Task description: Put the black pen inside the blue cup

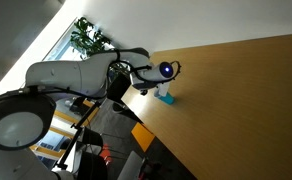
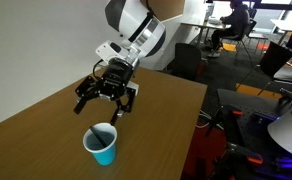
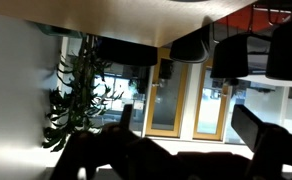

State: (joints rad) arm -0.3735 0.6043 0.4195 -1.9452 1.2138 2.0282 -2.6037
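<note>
The blue cup [image 2: 101,148] stands upright on the wooden table [image 2: 36,130], near its edge; it also shows in an exterior view [image 1: 166,97]. A thin dark stick, apparently the black pen [image 2: 105,130], leans inside the cup across its mouth. My gripper [image 2: 99,108] hangs just above and behind the cup, fingers spread and empty. It also shows in an exterior view [image 1: 159,82]. In the wrist view the two dark fingers [image 3: 186,130] stand wide apart with nothing between them. That view looks out at the room, so cup and pen are out of its sight.
The table's edge [image 2: 191,120] drops off close beside the cup. Office chairs and desks [image 2: 236,40] stand beyond the table. A potted plant [image 1: 89,38] stands by the window behind the arm. Yellow-framed doors [image 3: 186,95] show in the middle of the wrist view.
</note>
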